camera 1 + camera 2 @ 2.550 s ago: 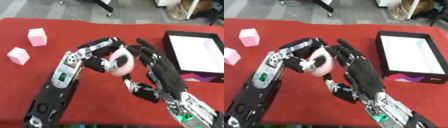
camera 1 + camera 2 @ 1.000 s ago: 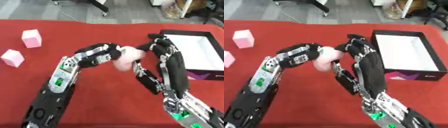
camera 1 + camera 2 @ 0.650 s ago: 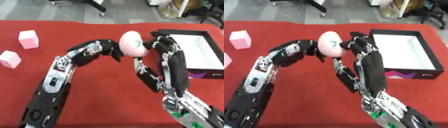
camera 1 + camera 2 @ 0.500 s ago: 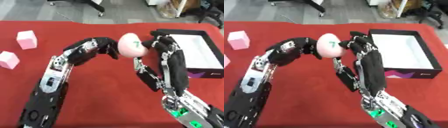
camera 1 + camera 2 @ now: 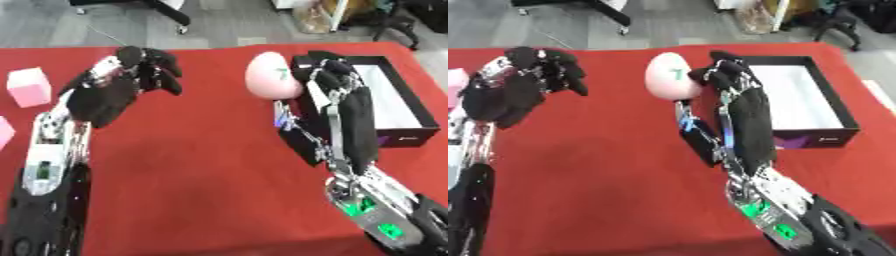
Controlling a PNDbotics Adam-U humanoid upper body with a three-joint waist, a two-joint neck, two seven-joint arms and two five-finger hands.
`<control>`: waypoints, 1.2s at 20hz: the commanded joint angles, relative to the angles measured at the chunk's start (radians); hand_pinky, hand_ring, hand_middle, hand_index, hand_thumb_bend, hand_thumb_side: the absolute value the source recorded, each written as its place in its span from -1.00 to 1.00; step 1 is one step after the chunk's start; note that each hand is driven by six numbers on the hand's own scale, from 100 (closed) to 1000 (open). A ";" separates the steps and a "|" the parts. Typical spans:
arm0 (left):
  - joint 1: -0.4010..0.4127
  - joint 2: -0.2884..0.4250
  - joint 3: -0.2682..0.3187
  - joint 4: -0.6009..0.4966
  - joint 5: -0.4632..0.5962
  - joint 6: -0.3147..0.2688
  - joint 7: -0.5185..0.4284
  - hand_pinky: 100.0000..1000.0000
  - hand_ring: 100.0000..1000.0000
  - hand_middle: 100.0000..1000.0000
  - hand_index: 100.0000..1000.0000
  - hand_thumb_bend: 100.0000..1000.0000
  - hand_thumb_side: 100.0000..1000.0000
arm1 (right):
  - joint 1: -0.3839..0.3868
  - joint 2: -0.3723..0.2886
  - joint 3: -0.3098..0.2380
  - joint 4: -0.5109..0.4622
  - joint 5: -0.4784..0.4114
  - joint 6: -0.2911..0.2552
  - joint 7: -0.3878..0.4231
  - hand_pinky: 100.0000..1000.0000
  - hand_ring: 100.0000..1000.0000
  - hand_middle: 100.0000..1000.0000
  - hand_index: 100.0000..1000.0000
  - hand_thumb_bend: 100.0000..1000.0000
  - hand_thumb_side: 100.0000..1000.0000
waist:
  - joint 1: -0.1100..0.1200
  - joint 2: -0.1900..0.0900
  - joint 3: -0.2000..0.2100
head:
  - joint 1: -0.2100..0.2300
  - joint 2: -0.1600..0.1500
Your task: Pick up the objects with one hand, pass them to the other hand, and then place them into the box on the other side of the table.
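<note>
Nearest the camera, at 5 o'clock, right forearm rises from the lower edge across the red desk [image 5: 192, 190]. Left arm comes up the 9 o'clock side. Right hand [image 5: 328, 80] at about 1 o'clock, raised, fingers curled against a pale pink egg-shaped object [image 5: 271, 76] with a small green mark on it; egg held above the desk, just left of the box. Left hand [image 5: 144, 67] at 11 o'clock, apart from the egg, fingers curled downward, holding nothing. Black box [image 5: 411, 107] with white inside sits at 2 o'clock, just right of the right hand, purple patch on its near wall; nothing visible inside. Pink cube [image 5: 28, 87] on the desk at 9 o'clock, beyond the left forearm; a second pink block [image 5: 4, 132] cut off by the left edge, nearer. Grey floor past the desk's far edge.
</note>
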 commanded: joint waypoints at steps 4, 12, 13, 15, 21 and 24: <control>0.053 0.078 0.098 -0.151 0.015 0.012 0.136 0.38 0.20 0.24 0.55 -1.00 0.65 | 0.049 -0.172 -0.121 -0.013 -0.186 0.160 -0.114 0.02 0.50 -0.29 -0.83 -1.00 -1.00 | 0.011 -0.005 0.023 | -0.077 -0.003; 0.147 0.137 0.142 -0.273 0.038 -0.050 0.218 0.39 0.20 0.24 0.55 -1.00 0.52 | 0.088 -0.354 -0.261 -0.013 -0.595 0.509 -0.118 -0.08 0.66 -0.31 -0.82 -1.00 -1.00 | 0.034 -0.002 0.070 | -0.145 -0.003; 0.154 0.137 0.146 -0.284 0.042 -0.054 0.227 0.39 0.20 0.24 0.55 -1.00 0.51 | 0.083 -0.372 -0.274 -0.012 -0.639 0.545 -0.118 -0.08 0.68 -0.30 -0.82 -1.00 -1.00 | 0.037 -0.001 0.077 | -0.151 -0.003; 0.165 0.137 0.151 -0.302 0.045 -0.059 0.239 0.39 0.20 0.24 0.55 -1.00 0.50 | 0.069 -0.402 -0.290 0.024 -0.713 0.575 -0.118 -0.06 0.70 -0.27 -0.79 -1.00 -1.00 | 0.041 0.001 0.091 | -0.163 -0.003; 0.175 0.126 0.146 -0.339 0.040 -0.070 0.244 0.40 0.20 0.24 0.56 -1.00 0.46 | -0.021 -0.419 -0.282 0.394 -0.885 0.584 -0.118 0.00 0.76 -0.16 -0.35 -1.00 -1.00 | 0.048 0.010 0.151 | -0.218 -0.003; 0.175 0.131 0.146 -0.344 0.034 -0.081 0.246 0.40 0.20 0.24 0.56 -1.00 0.44 | -0.036 -0.418 -0.273 0.506 -0.926 0.584 -0.118 0.06 0.85 -0.01 0.09 -1.00 -0.86 | 0.051 0.012 0.167 | -0.233 -0.003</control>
